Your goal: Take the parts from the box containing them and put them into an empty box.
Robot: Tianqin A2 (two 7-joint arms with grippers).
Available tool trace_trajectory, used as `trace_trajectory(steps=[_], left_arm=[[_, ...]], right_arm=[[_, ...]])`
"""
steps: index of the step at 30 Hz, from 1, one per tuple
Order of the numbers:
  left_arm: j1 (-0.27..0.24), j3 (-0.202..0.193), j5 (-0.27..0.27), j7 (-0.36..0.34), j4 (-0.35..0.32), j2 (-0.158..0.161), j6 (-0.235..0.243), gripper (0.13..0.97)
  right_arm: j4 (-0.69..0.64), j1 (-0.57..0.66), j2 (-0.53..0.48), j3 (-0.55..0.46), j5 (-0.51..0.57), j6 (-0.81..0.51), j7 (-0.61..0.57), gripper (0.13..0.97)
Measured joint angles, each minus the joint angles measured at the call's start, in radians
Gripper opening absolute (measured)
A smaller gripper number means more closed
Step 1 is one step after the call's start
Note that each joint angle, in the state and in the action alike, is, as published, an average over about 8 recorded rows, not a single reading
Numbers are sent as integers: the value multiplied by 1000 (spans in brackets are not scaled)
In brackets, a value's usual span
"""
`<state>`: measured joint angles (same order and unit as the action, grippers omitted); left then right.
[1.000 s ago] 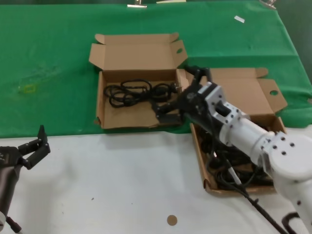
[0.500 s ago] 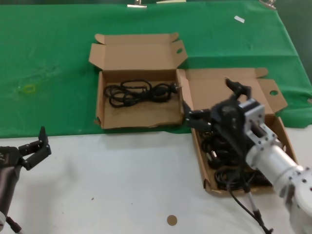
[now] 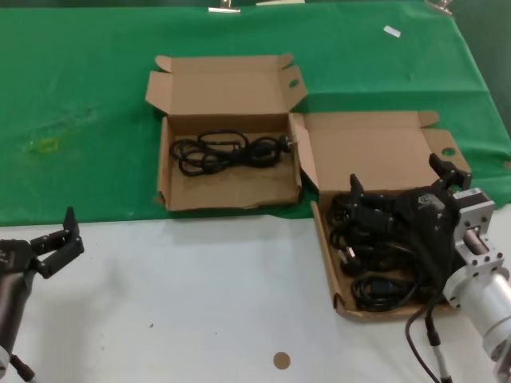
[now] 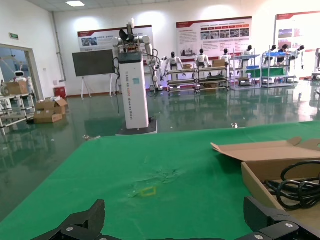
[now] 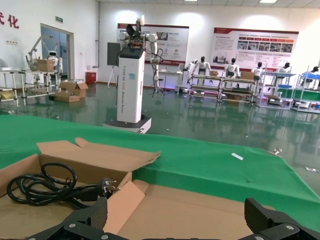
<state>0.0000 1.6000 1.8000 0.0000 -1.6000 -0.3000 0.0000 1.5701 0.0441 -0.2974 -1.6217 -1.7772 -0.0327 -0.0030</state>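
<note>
The box containing them (image 3: 323, 239) lies at the right with its lid open and one ear folded upright; several black coiled parts (image 3: 375, 263) fill it. My right gripper (image 3: 397, 179) hovers over that box's far end, open and holding nothing. Its wrist view looks past its fingertips (image 5: 85, 220) onto the bare lid (image 5: 200, 210). The second box (image 3: 227, 187), both ears spread, lies just left of it and holds one coiled cord (image 3: 227, 152), also seen as the cord (image 5: 45, 187) with its plug. My left gripper (image 3: 68, 235) rests open at the table's near left.
Green cloth (image 3: 88, 120) covers the far half of the table and white surface (image 3: 200, 295) the near half. A small brown disc (image 3: 281, 360) lies near the front edge. My right arm's own black cable (image 3: 423, 351) hangs by the full box.
My right gripper has swung from the left box's front right corner back to the right, over the full box, still open and empty. The left arm has not moved.
</note>
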Motion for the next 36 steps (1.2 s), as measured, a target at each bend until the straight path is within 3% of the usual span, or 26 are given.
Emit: trace_trajectory(steps=[36], left_arm=[[0,0,0,0,0,0,0,966]], right_arm=[[2,-3,0,2,-2,2,0,966]])
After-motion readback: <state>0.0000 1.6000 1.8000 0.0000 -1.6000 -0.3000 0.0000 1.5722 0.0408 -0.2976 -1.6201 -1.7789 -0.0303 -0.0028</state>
